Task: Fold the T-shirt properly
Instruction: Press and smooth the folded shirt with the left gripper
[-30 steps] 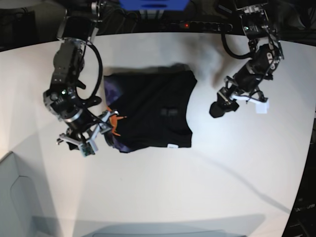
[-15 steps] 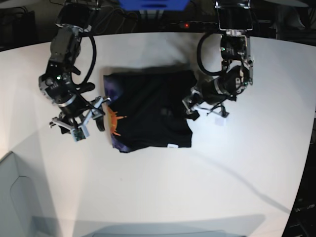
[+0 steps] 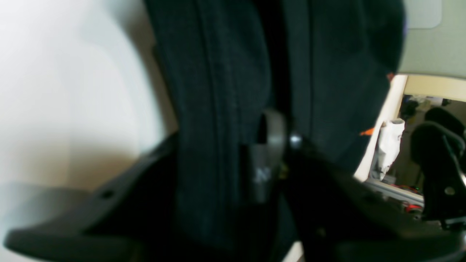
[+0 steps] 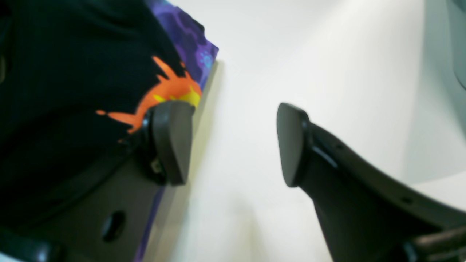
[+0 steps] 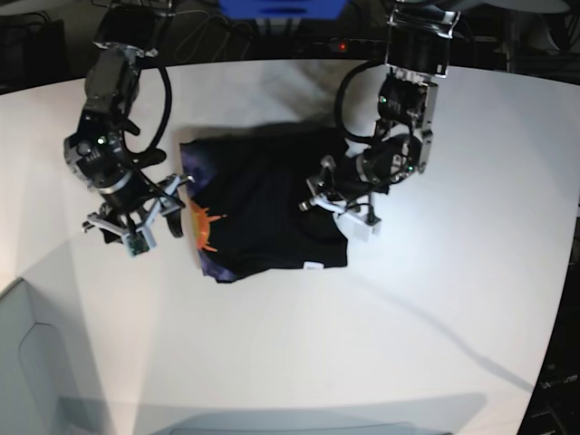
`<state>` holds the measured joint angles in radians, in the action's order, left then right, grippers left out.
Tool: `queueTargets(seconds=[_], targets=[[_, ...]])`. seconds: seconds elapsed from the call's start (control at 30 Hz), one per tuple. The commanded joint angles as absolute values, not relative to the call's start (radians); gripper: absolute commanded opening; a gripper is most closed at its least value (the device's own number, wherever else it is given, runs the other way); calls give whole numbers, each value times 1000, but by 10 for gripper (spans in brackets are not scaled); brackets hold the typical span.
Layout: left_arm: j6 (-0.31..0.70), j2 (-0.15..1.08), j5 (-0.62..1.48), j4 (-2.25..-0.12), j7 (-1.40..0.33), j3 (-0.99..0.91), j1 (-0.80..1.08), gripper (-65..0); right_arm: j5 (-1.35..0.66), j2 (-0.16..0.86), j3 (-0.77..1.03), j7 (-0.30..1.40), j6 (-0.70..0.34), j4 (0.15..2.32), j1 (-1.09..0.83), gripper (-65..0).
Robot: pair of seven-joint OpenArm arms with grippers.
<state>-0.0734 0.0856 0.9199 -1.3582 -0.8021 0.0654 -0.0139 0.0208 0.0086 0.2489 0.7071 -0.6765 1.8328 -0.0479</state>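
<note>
The black T-shirt lies folded on the white table, with its orange-and-purple print along its left edge and a small white tag at its front edge. My left gripper is over the shirt's right edge. In the left wrist view the left gripper has its jaws apart, with a fold of the black cloth between them. My right gripper is open at the shirt's left edge. In the right wrist view one finger lies against the orange print, the other over bare table.
A black power strip and a blue box stand past the table's far edge. A pale grey panel is at the lower left. The table edge and part of my black right arm show in the left wrist view.
My left gripper has moved left from beside the shirt onto its right edge. The shirt has shifted slightly left. My right gripper has moved up a little along the left edge.
</note>
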Motion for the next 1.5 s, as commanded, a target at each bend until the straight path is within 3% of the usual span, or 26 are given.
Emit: queueTargets(seconds=[0.0,0.07,0.3,0.57,0.7,0.9,0.97,1.2,1.33,1.4,1.47], targets=[[-87,87,895,-1353,-823,82,-15,-540,5,13,249,684,-668,1851,-35,-273],[-87,87,895,-1333,-823,107,-27,-646,5,13,251,684,-668,1851,-35,-273],[-87,193,895,-1307,-816,288,-105,-650,5,13,251,684,-667,1853,-35,-273],[-87,381,892,-1299,-814,812,-415,-650,7,7,348,684,-665,1902,-30,-273],[-87,381,809,-1311,-814,1010,-552,-650,5,7,417,684,-665,1905,-35,-273],[-84,272,595,-1302,-814,1129,-638,-650,5,-8,535,684,-665,1906,-73,-273],[-42,234,516,-1300,-814,1138,-639,-650,5,-8,568,684,-665,1906,-97,-273],[344,93,99,-1296,-811,1133,-631,-650,2,-56,702,680,-665,1906,-136,-273],[417,25,-68,-1268,-820,1138,-631,-642,2,-84,759,682,-670,1906,-142,-273],[417,-4,-111,-1230,-822,1133,-631,-595,2,-96,783,682,-670,1906,-142,-273],[417,-16,-128,-1210,-823,1136,-636,-509,2,-105,789,682,-671,1906,-142,-273]])
